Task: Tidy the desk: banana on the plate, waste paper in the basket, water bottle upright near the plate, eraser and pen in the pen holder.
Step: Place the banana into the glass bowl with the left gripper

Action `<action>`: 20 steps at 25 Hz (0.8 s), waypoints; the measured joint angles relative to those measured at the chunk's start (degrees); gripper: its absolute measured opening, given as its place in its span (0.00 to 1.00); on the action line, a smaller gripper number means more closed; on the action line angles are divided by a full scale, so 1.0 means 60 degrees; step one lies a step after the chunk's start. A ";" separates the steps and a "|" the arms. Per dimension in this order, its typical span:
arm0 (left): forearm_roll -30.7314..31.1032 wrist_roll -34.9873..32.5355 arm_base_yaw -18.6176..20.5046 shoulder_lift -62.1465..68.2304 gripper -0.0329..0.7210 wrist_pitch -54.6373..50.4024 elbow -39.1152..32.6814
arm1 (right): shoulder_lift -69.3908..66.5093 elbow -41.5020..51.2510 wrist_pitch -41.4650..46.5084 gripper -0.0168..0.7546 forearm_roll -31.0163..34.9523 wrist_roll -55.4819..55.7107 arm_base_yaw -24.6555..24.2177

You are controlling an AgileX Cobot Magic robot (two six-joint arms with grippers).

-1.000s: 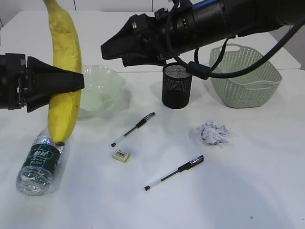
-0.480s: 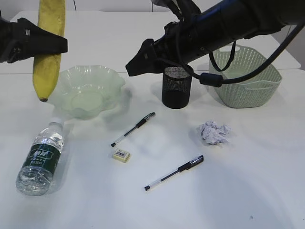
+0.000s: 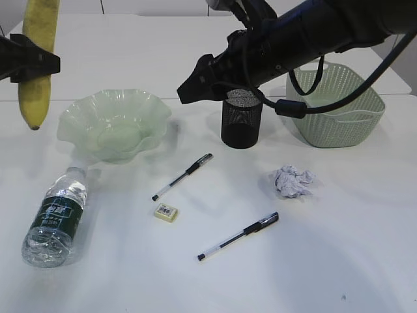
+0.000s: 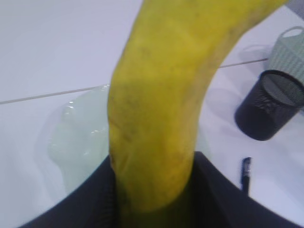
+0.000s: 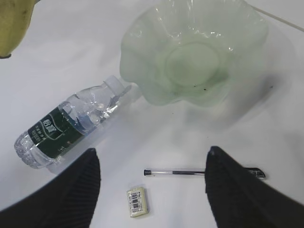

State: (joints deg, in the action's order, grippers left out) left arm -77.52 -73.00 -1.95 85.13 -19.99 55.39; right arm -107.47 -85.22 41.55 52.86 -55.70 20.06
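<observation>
The left gripper [image 3: 36,63] has its jaws clamped on the banana [image 3: 36,59] above the bench's [image 3: 339,261] far left corner, while the right gripper's [image 5: 152,187] jaws stand apart.

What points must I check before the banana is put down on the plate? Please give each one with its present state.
1. Left pincer grips banana firmly: ok.
2. Banana is over plate: not ok, it hangs left of the rim.
3. Plate holds nothing: ok.
4. Right pincer open, clear of plate: ok.
5. Water bottle upright: not ok, it lies flat.
</observation>
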 joint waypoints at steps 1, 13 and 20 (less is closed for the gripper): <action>0.0120 -0.0047 0.0000 0.0048 0.43 0.0306 0.0000 | 0.0000 0.0000 -0.0020 0.69 0.0000 0.0000 0.0000; 0.0308 -0.0552 -0.0389 0.0659 0.44 0.2536 0.0041 | 0.0000 0.0000 -0.0144 0.69 0.0000 0.0000 -0.0021; 0.0308 -0.0569 -0.1028 0.1668 0.44 0.2656 0.1051 | 0.0000 0.0000 -0.0166 0.69 0.0000 0.0000 -0.0054</action>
State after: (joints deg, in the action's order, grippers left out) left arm -75.67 -76.42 -8.12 95.14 -4.05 61.69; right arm -107.47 -85.22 40.56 52.86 -55.70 19.74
